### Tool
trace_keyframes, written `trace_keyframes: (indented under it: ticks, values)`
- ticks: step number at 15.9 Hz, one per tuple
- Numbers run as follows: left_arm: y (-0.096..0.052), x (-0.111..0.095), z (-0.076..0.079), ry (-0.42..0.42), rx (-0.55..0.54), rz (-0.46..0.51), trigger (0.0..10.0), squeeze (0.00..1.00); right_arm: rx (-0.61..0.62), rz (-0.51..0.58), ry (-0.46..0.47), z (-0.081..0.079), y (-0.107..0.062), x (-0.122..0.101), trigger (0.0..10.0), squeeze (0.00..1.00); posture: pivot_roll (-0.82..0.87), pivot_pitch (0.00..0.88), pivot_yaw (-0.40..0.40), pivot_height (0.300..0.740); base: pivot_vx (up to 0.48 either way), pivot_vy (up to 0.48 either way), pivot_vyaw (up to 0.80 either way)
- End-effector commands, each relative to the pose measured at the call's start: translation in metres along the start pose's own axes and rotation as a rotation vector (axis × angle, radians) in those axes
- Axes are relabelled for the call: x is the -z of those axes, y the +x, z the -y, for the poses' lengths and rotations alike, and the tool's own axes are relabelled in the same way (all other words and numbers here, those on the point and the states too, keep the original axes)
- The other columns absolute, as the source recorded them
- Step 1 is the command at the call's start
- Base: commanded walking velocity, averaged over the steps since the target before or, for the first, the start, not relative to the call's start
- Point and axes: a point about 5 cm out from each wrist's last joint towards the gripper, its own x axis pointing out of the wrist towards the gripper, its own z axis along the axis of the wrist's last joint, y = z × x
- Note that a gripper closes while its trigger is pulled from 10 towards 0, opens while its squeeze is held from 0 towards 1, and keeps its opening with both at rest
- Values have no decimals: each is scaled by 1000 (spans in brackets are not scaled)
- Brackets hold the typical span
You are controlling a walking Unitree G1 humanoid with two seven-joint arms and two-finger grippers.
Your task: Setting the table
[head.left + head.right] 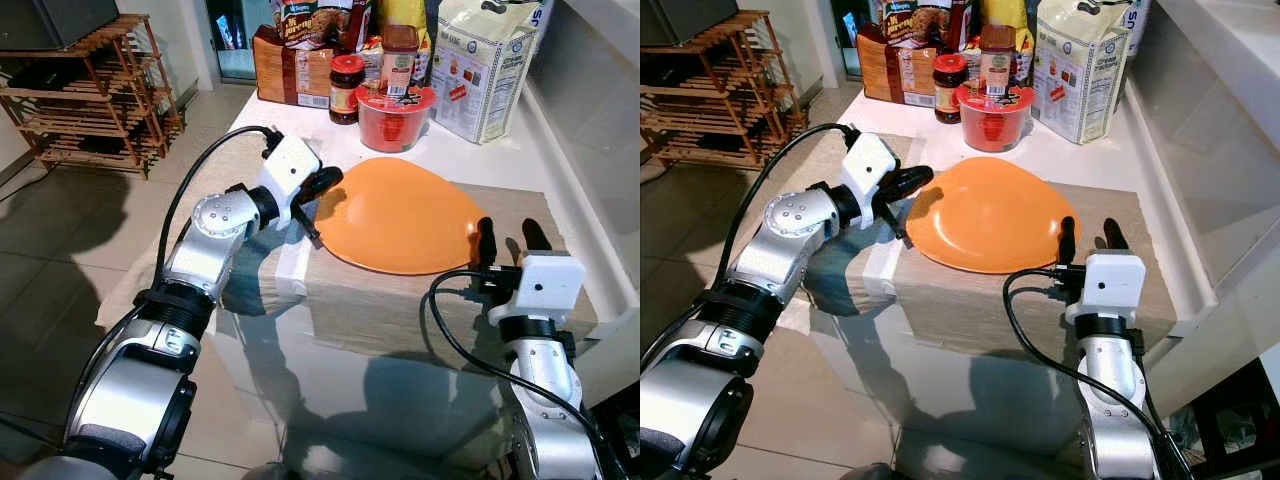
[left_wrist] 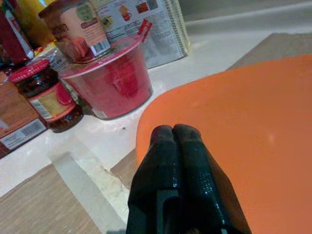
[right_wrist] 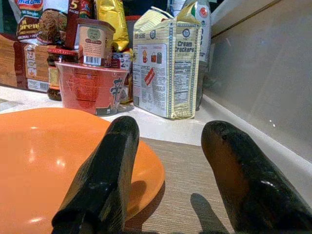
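Observation:
An orange plate (image 1: 405, 215) lies on a beige placemat (image 1: 400, 290) on the white counter. My left gripper (image 1: 328, 183) is shut, its black fingers (image 2: 178, 161) pressed together above the plate's left rim (image 2: 146, 126); they do not pinch the rim. My right gripper (image 1: 505, 238) stands open at the plate's right edge, one finger (image 3: 109, 165) beside the rim (image 3: 146, 170) and the other finger (image 3: 243, 170) over the placemat.
At the back of the counter stand a red noodle cup (image 1: 394, 115), a dark jar with a red lid (image 1: 346, 88), a cracker bag (image 1: 485, 65) and boxes (image 1: 290, 70). A wooden rack (image 1: 90, 95) stands on the floor at left. A wall (image 1: 600, 110) runs along the right.

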Motion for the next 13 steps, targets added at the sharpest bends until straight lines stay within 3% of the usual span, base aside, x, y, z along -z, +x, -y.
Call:
trace_keyframes:
  ticks: [1,8,13]
  values:
    - [3,-2,1,33,34,-12,10000,0,1,11,8,2,3,-5,10000,0,-52,0,44,722,0,0,0]
    - [5,9,8,54,63,-55,10000,0,-2,3,25,4,3,-8,10000,0,-57,0,47,722,0,0,0]
    - [7,16,16,50,109,-76,10000,0,-6,13,72,9,15,-18,10000,0,-62,0,42,722,0,0,0]
